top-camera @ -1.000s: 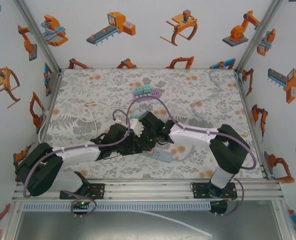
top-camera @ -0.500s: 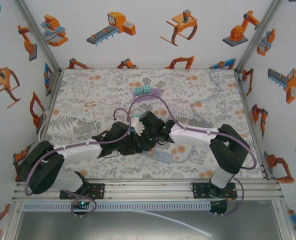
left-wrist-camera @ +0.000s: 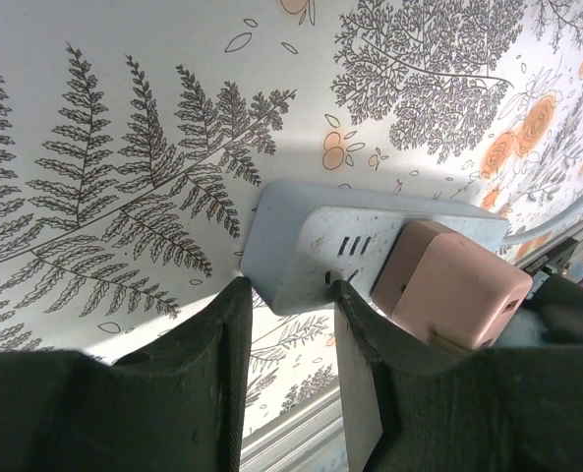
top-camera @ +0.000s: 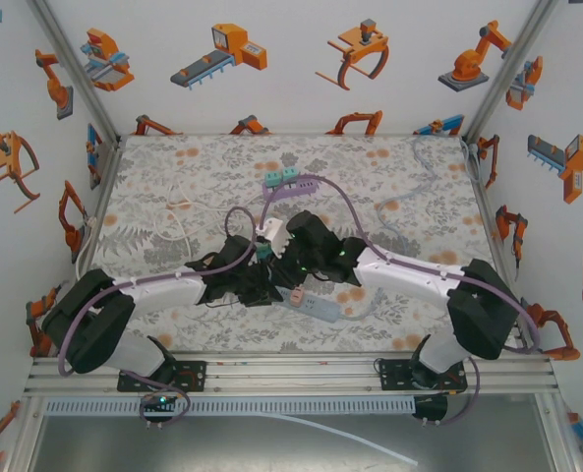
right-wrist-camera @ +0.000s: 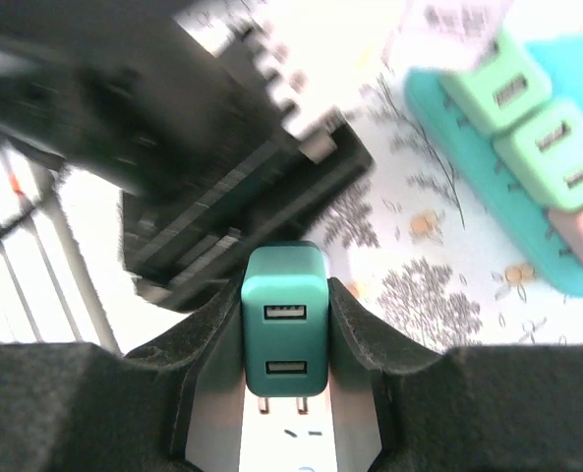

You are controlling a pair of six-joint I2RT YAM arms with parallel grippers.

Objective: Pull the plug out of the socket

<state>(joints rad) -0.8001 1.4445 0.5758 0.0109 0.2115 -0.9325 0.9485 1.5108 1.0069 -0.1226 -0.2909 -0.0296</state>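
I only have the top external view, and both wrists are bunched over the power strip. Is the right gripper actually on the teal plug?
Observer: Yes. In the right wrist view the right gripper is clamped on the teal plug, one finger on each side.
Operator: Is it out of the socket?
Observer: Its two prongs show bare above the white power strip, so it is at least partly out. I cannot tell whether the tips are free.
Operator: And the left side?
Observer: In the left wrist view the left gripper sits at the end of the strip, but I cannot tell whether it grips. A pink plug is seated in the strip beside it.
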